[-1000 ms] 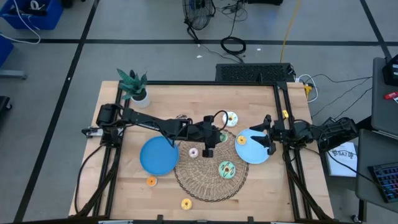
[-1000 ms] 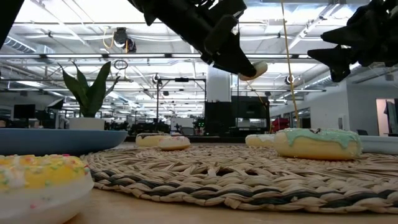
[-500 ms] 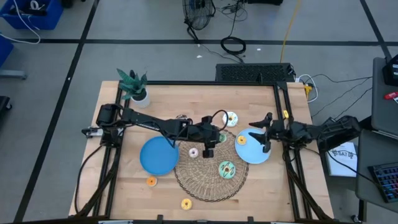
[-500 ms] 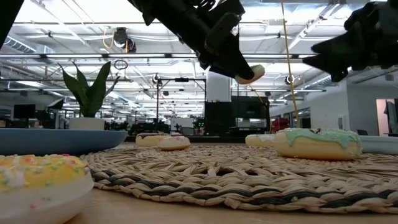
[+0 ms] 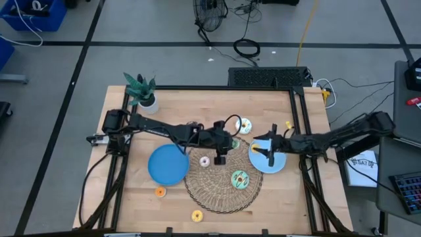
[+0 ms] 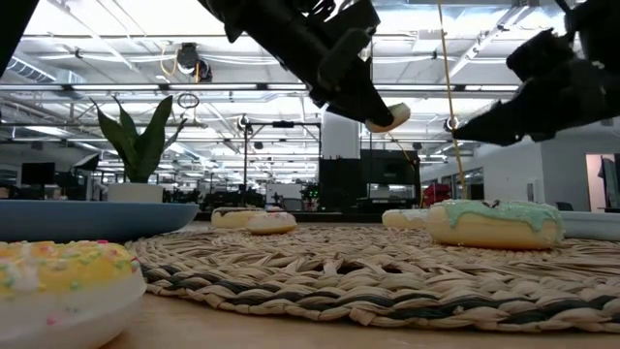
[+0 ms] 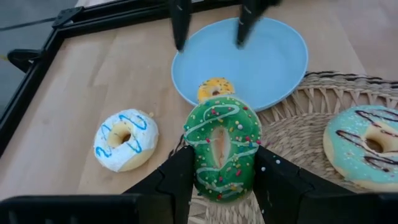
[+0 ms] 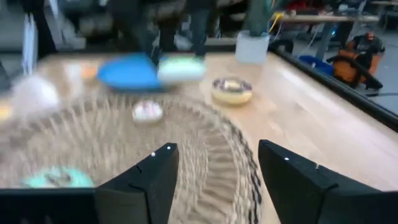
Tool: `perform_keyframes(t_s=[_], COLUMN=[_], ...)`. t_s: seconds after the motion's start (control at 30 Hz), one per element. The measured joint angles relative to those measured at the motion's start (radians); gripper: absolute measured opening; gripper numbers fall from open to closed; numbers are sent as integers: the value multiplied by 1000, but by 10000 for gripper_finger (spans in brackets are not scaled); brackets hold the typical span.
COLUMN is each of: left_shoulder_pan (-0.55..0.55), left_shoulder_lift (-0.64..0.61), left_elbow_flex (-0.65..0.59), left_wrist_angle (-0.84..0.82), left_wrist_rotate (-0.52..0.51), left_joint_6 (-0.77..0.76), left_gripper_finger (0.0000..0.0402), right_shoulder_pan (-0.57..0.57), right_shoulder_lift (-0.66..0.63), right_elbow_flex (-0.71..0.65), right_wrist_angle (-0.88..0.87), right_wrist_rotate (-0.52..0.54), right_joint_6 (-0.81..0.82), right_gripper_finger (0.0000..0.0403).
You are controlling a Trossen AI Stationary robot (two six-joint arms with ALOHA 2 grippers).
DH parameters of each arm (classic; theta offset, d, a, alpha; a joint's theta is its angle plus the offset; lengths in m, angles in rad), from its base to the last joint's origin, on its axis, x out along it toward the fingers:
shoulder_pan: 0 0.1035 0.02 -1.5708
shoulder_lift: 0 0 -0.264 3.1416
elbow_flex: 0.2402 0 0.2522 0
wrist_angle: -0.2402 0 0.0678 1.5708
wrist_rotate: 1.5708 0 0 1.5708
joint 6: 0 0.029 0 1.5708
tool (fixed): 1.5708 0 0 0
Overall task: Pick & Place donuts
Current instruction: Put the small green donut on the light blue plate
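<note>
My left gripper [image 7: 221,163] is shut on a green iced donut [image 7: 221,146] with sprinkles and holds it above the far edge of the wicker mat [image 5: 222,187]. My right gripper [image 5: 266,149] hangs open over the right blue plate [image 5: 275,164], where a small yellow donut [image 7: 214,89] lies flat. A white donut with blue icing [image 5: 245,125] lies on the wood beyond the mat. A mint-iced donut [image 5: 239,178] and a small pink donut [image 5: 204,160] lie on the mat. An orange donut [image 5: 160,191] and a yellow donut [image 5: 196,215] lie on the wood near the front. My left gripper pinches the green donut's outer rim [image 7: 198,163] between its two fingers, one on each side of the ring. The fingers slant down from the table's left. The donut is lifted clear of the mat [image 6: 387,116], tilted with its iced face toward the wrist.
A second blue plate [image 5: 168,164] lies left of the mat. A potted plant [image 5: 141,92] stands at the far left corner. Black frame rails run along the left edge [image 5: 118,164] and right edge [image 5: 306,164]. Bare wood shows along the far edge.
My right gripper has gone toward the table's left, out over the right blue plate and closer to the held green donut, rolling as it went. My left gripper has kept the donut still above the mat.
</note>
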Motion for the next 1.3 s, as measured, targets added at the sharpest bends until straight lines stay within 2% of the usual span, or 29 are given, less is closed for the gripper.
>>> perform_keyframes(t_s=[0.2, 0.37, 0.57, 0.67, 0.83, 1.0, 1.3], left_shoulder_pan=[16, 32, 35, 35, 34, 33, 24], left_shoulder_lift=[0, 0, 0, 0, 0, 0, 0], left_elbow_flex=[0, 0, 0, 0, 0, 0, 0], left_wrist_angle=[3, 4, 5, 3, -4, -19, -43], left_wrist_rotate=[0, 1, 1, 2, 2, 5, 5], left_joint_6=[4, 5, 3, 3, -12, -21, -27], left_gripper_finger=[150, 150, 150, 150, 150, 150, 149], right_shoulder_pan=[0, -3, -25, -48, -105, -130, -167], right_shoulder_lift=[181, 275, 377, 422, 486, 540, 573], right_elbow_flex=[10, 13, 85, 128, 201, 242, 256], right_wrist_angle=[266, 392, 400, 397, 296, 295, 295], right_wrist_rotate=[0, -1, -3, -45, -113, -181, -186], right_joint_6=[-86, -108, -108, -124, -86, -76, -84], right_gripper_finger=[258, 265, 255, 255, 255, 255, 250])
